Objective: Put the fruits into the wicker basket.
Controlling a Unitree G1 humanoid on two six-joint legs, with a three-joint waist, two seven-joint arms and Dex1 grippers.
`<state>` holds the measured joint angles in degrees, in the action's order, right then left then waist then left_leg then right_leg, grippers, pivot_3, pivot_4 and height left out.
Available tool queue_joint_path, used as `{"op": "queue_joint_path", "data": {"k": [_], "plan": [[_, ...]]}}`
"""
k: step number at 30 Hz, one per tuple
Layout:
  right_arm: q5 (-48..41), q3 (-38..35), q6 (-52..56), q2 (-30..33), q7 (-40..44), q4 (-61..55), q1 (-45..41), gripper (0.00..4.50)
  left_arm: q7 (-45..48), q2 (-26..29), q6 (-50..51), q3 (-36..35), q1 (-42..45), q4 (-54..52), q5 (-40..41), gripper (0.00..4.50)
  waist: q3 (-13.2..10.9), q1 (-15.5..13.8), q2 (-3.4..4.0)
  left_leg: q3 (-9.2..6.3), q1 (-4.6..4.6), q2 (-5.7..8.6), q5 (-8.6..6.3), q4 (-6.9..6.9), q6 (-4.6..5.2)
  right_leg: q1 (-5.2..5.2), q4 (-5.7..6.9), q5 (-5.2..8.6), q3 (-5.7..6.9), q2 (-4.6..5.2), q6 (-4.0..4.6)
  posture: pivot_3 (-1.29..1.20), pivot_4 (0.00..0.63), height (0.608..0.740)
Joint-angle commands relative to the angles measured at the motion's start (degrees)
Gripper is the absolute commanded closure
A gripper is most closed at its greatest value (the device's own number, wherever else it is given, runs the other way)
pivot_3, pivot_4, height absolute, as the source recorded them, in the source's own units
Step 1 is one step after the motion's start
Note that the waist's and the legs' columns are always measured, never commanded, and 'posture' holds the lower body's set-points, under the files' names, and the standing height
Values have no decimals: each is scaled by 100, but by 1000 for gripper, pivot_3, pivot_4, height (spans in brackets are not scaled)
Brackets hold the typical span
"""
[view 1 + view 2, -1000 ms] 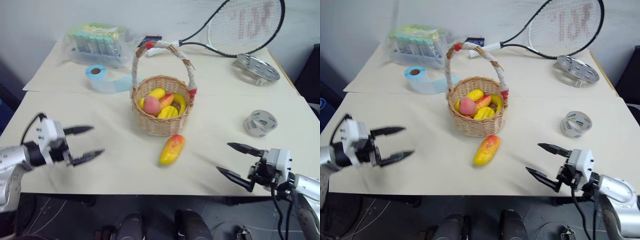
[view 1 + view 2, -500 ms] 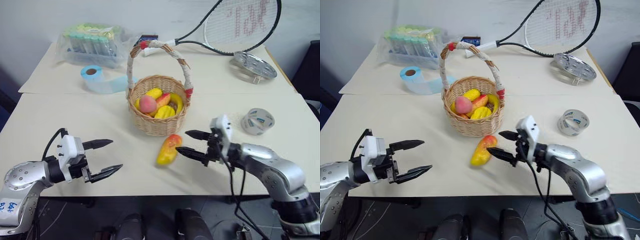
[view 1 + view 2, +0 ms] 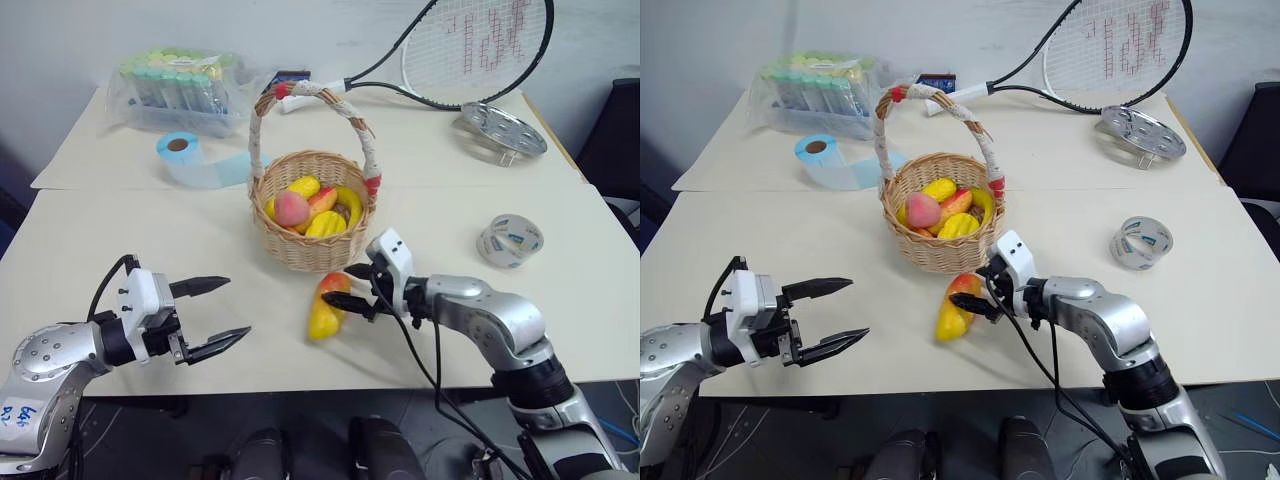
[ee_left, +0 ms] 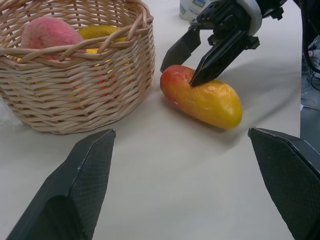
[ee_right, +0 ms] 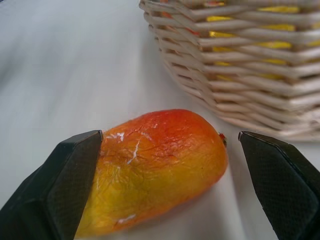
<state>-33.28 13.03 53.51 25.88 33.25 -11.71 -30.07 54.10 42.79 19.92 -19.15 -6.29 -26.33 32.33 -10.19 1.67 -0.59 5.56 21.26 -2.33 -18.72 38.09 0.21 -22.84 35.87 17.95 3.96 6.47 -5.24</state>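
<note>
The yellow mango [image 3: 322, 316] with an orange-red end lies on the table just in front of the wicker basket [image 3: 312, 252]. My right gripper [image 3: 337, 290] is open, and its fingers straddle the mango's red end [image 5: 155, 160] without closing on it. The pink-red peach [image 3: 292, 208] sits inside the basket among yellow fruit. My left gripper [image 3: 235, 308] hovers open and empty over the table, to the left of the mango and pointing toward it. In the left wrist view the mango [image 4: 205, 97] lies beside the basket wall [image 4: 75, 90].
A clear tape roll [image 3: 510, 240] lies to the right of the basket. At the back are a blue label roll [image 3: 185, 150], a bag of tubes [image 3: 180, 85], a tennis racket [image 3: 470, 45] and a metal disc [image 3: 502, 128]. The basket's tall handle [image 3: 320, 95] arches over it.
My right gripper has swung in from the right front edge to the mango and now straddles its red end. The left gripper has shifted slightly to the right.
</note>
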Motion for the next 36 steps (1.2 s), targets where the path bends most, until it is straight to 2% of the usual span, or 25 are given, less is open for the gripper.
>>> {"op": "queue_joint_path", "data": {"k": [1,5,9,11,13,16,18,21,26,30,34,36], "plan": [[-175,155,803,136,200,-82,-143,0,-25,18,-31,-77,75,-127,130,33,0,0,0,-1,0,0,0,0,0,0,0,0,0,0,0,0,150,740],[-595,331,1812,398,522,-413,-298,0,-43,-6,-78,-81,91,-84,95,33,1,-1,0,-4,1,-3,-2,-2,1,0,0,0,2,2,0,0,150,740],[-487,469,1836,317,481,-408,-246,0,-84,-67,-114,-9,106,-77,53,33,3,4,-2,-5,1,-3,-5,-4,2,1,-3,0,2,2,0,0,150,740],[-444,369,1765,107,328,-290,-177,374,-119,-116,-128,36,111,-88,34,0,5,20,-2,-1,0,-3,-6,-5,2,2,-11,0,0,3,0,0,150,740],[-679,102,1656,-1,526,-300,-124,823,-135,-147,-140,46,111,-92,18,0,5,16,-2,-1,-3,-4,-6,-6,-1,2,-9,0,0,2,0,0,150,740],[-1134,-289,1607,20,996,-423,-87,1722,-132,-152,-178,16,78,-73,10,0,5,3,-2,-2,0,-3,-6,-7,0,1,-8,0,2,1,0,0,150,740],[-1779,-805,1882,104,1345,-451,-269,2317,-133,-149,-180,-72,33,-68,69,0,2,1,-1,-2,5,-2,-6,-5,1,1,-8,0,2,2,0,0,150,740],[-2350,-1419,2002,45,1388,-407,-713,2388,-192,-199,-103,-268,20,-138,322,0,-3,6,0,-2,10,-2,-7,-4,6,-2,-9,-1,2,3,-1,0,150,740],[-2201,-2110,1362,-826,128,-54,-1572,2388,-762,-305,369,-623,466,-412,1117,0,-2,15,0,-9,7,-15,-5,-9,-2,-6,-11,1,8,-1,2,0,150,740],[-1202,-1955,462,-1522,-1023,474,-1992,2388,-1070,-390,533,-661,645,-442,1302,0,-1,17,1,3,23,-9,8,-9,-21,-33,14,1,5,-3,2,0,150,740],[-230,-1398,-117,-1888,-1666,848,-1897,2388,-1133,-429,501,-562,606,-465,1215,0,0,31,-1,28,38,-2,14,-6,-11,-59,29,-1,-4,-5,-2,0,150,740],[-146,-1407,-144,-2159,-1928,877,-1820,2388,-1183,-443,501,-549,578,-518,1211,0,-1,33,-1,36,50,-2,14,-7,-10,-75,31,-1,-3,-7,-2,0,150,740]]}}
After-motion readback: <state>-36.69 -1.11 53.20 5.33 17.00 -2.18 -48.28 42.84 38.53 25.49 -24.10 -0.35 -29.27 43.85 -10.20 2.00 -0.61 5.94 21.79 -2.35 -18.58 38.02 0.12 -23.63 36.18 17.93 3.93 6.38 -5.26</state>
